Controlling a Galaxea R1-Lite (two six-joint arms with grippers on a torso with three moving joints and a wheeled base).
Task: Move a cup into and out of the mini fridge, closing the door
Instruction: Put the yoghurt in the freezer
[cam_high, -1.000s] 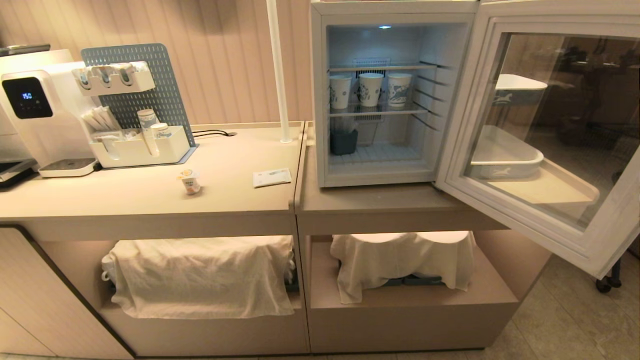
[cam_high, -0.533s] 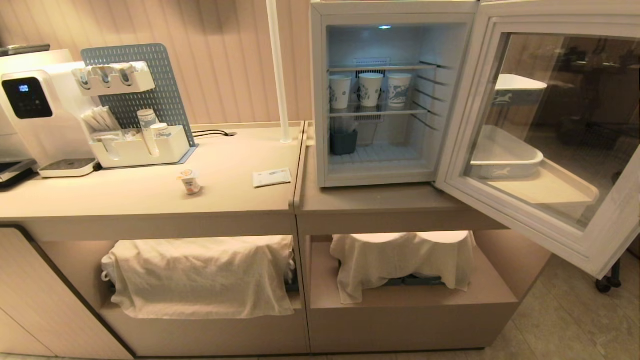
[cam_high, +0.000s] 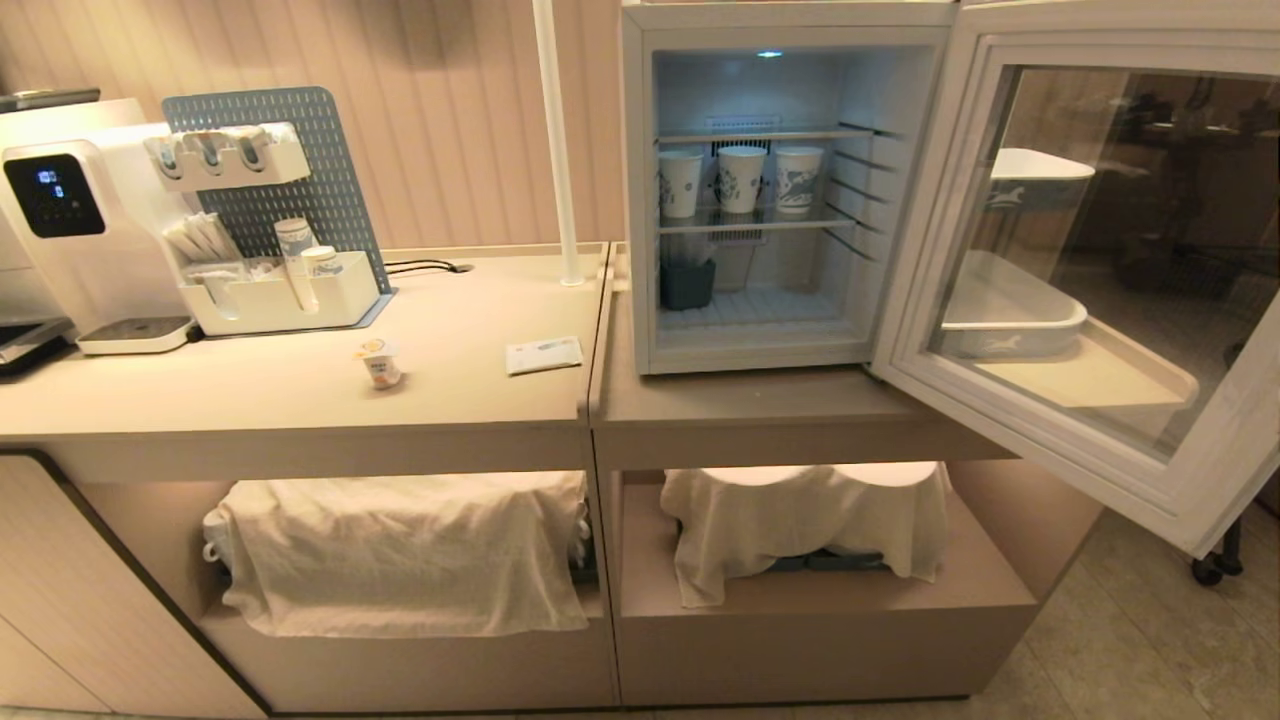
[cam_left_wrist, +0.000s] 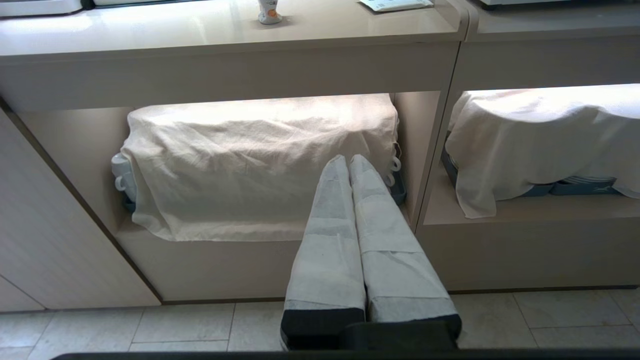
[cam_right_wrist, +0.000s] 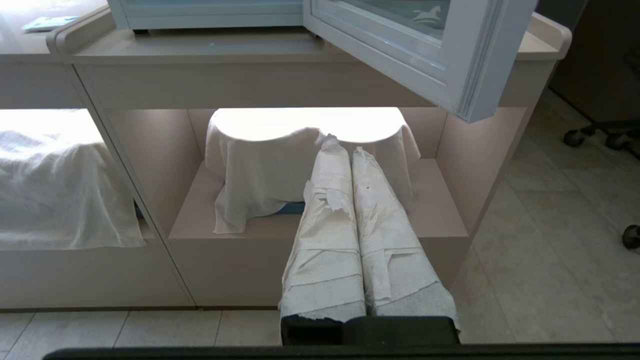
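Nothing moves since a second ago: both grippers, left and right, hang low, jaws pressed together, empty. Cup sits on the counter; fridge door gapes, and I'd say a rising right arm risks clipping it.

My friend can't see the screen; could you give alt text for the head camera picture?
A white mini fridge stands on a counter, its door swung wide open, three paper cups on a shelf inside. A tiny cup stands on the counter to its left.
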